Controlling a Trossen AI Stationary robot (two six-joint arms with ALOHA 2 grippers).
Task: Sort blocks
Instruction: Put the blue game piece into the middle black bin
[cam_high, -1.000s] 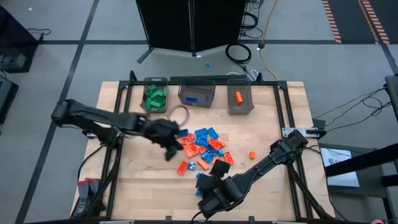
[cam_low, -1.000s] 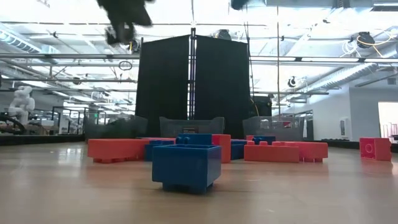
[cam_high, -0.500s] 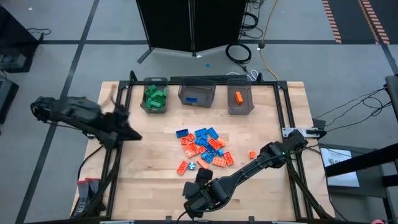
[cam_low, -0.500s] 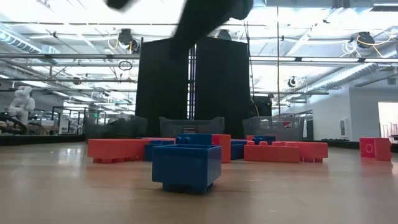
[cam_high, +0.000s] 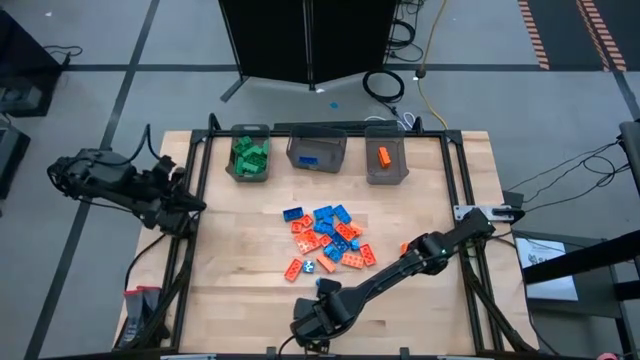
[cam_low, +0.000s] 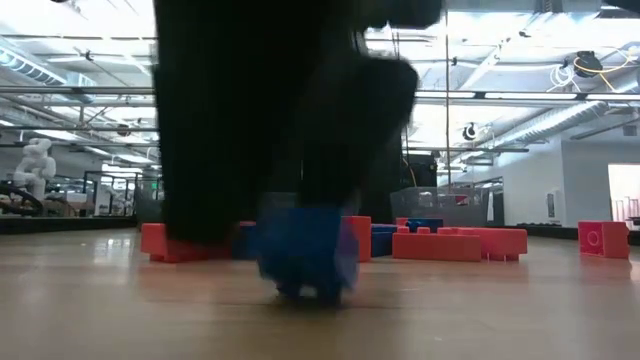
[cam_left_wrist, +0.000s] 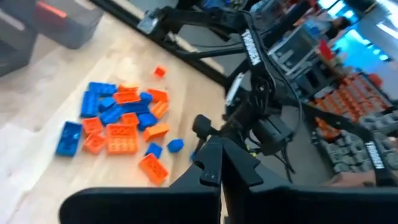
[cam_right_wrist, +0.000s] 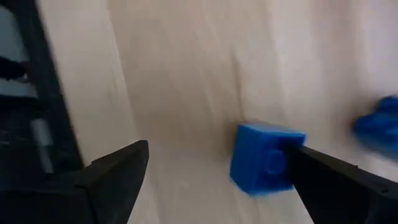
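Observation:
The blocks (cam_high: 325, 235) lie as a loose pile of blue and orange-red bricks in the middle of the table, also seen in the left wrist view (cam_left_wrist: 118, 121). One blue block (cam_high: 322, 284) sits apart, nearer the table's near edge. My right gripper (cam_high: 318, 302) is down at it, open. The block (cam_right_wrist: 266, 155) sits between the fingers, close to one of them. In the low view most of this block (cam_low: 305, 250) shows, blurred, in front of the dark gripper. My left gripper (cam_high: 185, 200) waits at the table's left edge, shut (cam_left_wrist: 221, 158). My right gripper comes at the lone blue block from above, one finger on either side. One fingertip (cam_right_wrist: 298, 155) is right at the block's side (cam_right_wrist: 280, 152), and I cannot tell whether it touches. The block rests on the table.
Three grey bins stand along the far edge: the left one (cam_high: 249, 155) holds green bricks, the middle one (cam_high: 316, 152) a blue brick, the right one (cam_high: 386, 158) an orange brick. A single orange brick (cam_high: 406, 247) lies right of the pile. The table's left half is bare wood.
My left arm has pulled back from the pile to the table's left edge. My right gripper has moved toward the table's left and come down over the lone blue block, filling the low view.

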